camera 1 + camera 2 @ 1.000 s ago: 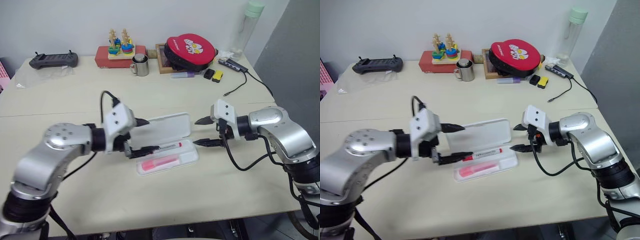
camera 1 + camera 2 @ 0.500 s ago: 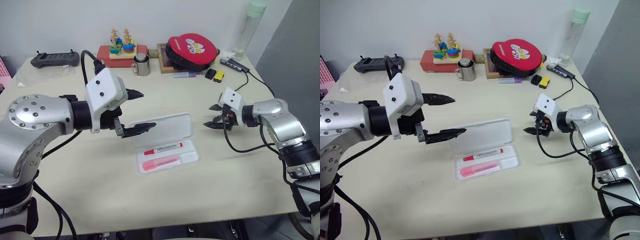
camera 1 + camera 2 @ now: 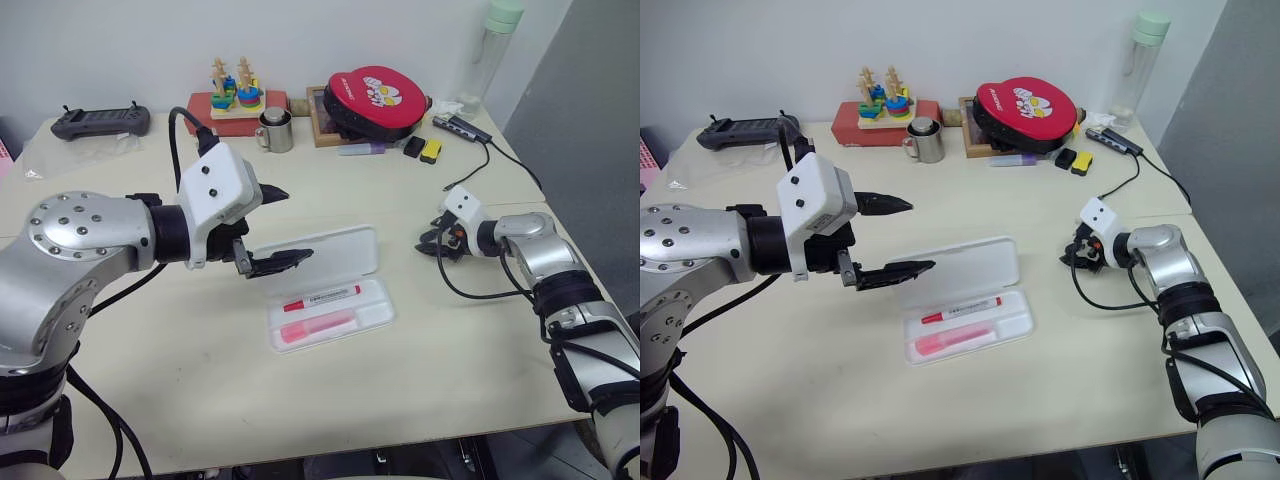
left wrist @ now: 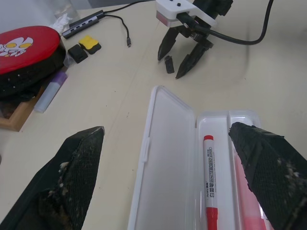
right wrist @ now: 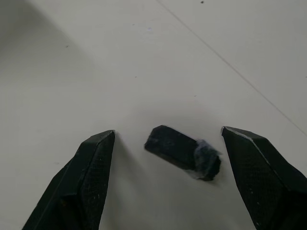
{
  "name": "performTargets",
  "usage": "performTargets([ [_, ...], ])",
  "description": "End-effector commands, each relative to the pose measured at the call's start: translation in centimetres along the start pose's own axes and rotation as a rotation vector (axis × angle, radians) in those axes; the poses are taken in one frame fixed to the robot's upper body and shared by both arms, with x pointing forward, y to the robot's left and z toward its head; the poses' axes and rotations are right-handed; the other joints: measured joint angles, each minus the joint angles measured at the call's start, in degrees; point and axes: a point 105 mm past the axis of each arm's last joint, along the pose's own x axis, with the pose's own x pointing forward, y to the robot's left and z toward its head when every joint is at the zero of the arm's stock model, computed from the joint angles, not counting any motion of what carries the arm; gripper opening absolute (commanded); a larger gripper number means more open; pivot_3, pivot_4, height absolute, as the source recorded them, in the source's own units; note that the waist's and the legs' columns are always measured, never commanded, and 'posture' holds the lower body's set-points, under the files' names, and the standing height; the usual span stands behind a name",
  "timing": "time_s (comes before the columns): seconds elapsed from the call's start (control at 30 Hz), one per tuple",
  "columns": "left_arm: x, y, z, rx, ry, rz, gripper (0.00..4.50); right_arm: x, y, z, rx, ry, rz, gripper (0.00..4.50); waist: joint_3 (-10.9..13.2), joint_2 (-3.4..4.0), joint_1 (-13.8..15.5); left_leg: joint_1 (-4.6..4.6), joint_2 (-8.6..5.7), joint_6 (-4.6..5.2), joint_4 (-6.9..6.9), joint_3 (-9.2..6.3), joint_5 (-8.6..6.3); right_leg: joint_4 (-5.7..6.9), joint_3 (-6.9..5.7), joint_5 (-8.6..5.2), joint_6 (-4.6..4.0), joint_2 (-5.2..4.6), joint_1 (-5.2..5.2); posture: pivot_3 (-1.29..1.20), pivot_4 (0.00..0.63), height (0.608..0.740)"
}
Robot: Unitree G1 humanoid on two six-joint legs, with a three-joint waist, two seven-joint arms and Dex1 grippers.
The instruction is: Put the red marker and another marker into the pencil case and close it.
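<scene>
The white pencil case (image 3: 372, 318) lies open mid-table, its lid (image 3: 330, 252) folded back flat. In its tray lie the red marker (image 3: 322, 297) and, just in front of it, the pink highlighter (image 3: 315, 327). My left gripper (image 3: 295, 222) hangs open above the case's left end, holding nothing; the left wrist view looks down on the lid (image 4: 168, 158) and the red marker (image 4: 207, 182). My right gripper (image 3: 430, 243) is low on the table right of the case, open. A small black piece (image 5: 182, 152) lies on the table between its fingers.
Along the table's far edge stand a red round pouch (image 3: 380, 100), a metal cup (image 3: 277, 130), a stacking toy (image 3: 232, 95), a controller (image 3: 95, 120), a purple marker (image 3: 362, 148), small yellow and black items (image 3: 425, 148) and a tall bottle (image 3: 490, 50). A cable (image 3: 480, 160) runs at right.
My left gripper has lifted up off the case. My right gripper has swung away from the case to the right and sunk to the table, and now stands over the small black piece.
</scene>
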Motion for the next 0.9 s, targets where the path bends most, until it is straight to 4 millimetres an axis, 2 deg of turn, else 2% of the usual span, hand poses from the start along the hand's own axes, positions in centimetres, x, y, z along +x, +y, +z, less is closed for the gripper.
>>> performTargets([
  [0.03, -0.2, 0.3, 0.1, 0.016, -0.004, 0.029, 4.47, -0.4, -0.9, 0.5, -0.011, -0.014, -0.033, 3.72, 0.00, 0.00, 0.00, 0.00, 0.00, 0.00, 0.00, 0.00, 0.00, 0.00, 0.00, 0.00, 0.00, 0.00, 0.00, 0.00, 0.150, 0.740],
  [0.2, -0.3, 0.3, -0.1, 0.012, 0.001, 0.036, 4.47, -0.7, -0.6, 0.1, 0.000, -0.002, -0.009, 3.72, 0.00, 0.00, 0.04, 0.02, 0.00, 0.00, 0.02, 0.00, 0.00, 0.03, 0.01, 0.01, 0.00, 0.00, 0.02, 0.00, 0.150, 0.740],
  [0.23, -0.3, 0.3, -0.1, 0.011, 0.001, 0.038, 4.50, -0.7, -0.6, 0.1, 0.002, 0.000, -0.005, 3.34, 0.00, 0.00, 0.04, 0.02, 0.00, 0.00, 0.03, 0.01, 0.00, 0.03, 0.01, 0.01, 0.00, 0.00, 0.02, 0.00, 0.150, 0.740],
  [0.27, -0.3, 0.4, -0.1, 0.010, 0.001, 0.039, 4.50, -0.7, -0.6, 0.0, 0.002, 0.001, -0.004, 3.28, 0.00, 0.00, 0.04, 0.02, 0.00, 0.00, 0.03, 0.00, 0.00, 0.03, 0.01, 0.01, 0.00, 0.00, 0.02, 0.00, 0.150, 0.740],
  [0.4, -0.3, 0.4, -0.2, 0.004, 0.000, 0.041, 4.50, -1.1, -0.7, -0.5, 0.004, 0.015, -0.002, 2.11, 0.00, 0.00, 0.04, 0.02, 0.00, 0.00, 0.02, 0.01, 0.00, 0.03, 0.01, 0.01, 0.00, 0.00, 0.02, 0.00, 0.150, 0.740],
  [0.5, -0.2, 0.4, -0.3, 0.003, -0.002, 0.044, 4.50, -1.4, -0.7, -0.6, 0.002, 0.023, 0.004, 1.47, 0.00, 0.00, 0.04, 0.02, 0.00, 0.00, 0.02, 0.01, 0.00, 0.02, 0.01, 0.00, 0.00, 0.00, 0.02, 0.00, 0.150, 0.740],
  [0.53, -0.2, 0.5, -0.3, 0.002, -0.002, 0.045, 4.50, -1.4, -0.7, -0.6, 0.002, 0.023, 0.004, 1.06, 0.00, 0.00, 0.00, 0.02, 0.00, 0.00, 0.02, 0.00, 0.00, 0.02, 0.00, 0.00, 0.00, 0.00, 0.02, 0.00, 0.150, 0.740],
  [0.57, -0.2, 0.5, -0.3, 0.002, -0.003, 0.045, 4.50, -1.4, -0.6, -0.6, 0.001, 0.025, 0.009, 0.94, 0.00, 0.00, 0.01, 0.03, 0.00, 0.00, 0.02, 0.01, 0.00, 0.03, 0.02, 0.00, 0.00, 0.00, 0.02, 0.00, 0.150, 0.740],
  [0.67, -0.1, 0.4, -0.2, 0.001, -0.009, 0.045, 4.50, -1.4, -0.4, -0.7, -0.005, 0.029, 0.020, 0.24, 0.00, 0.00, 0.01, 0.03, 0.00, 0.00, 0.02, 0.01, 0.00, 0.04, 0.01, 0.01, 0.00, 0.00, 0.02, 0.00, 0.150, 0.740],
  [0.9, -0.4, 0.2, -0.6, -0.023, -0.002, 0.038, 4.50, -1.6, 0.3, 0.2, -0.040, 0.002, 0.055, 0.13, 0.00, 0.00, 0.01, 0.04, 0.00, 0.00, 0.01, 0.01, 0.00, 0.03, 0.01, 0.00, 0.00, 0.00, 0.02, 0.00, 0.150, 0.740],
])
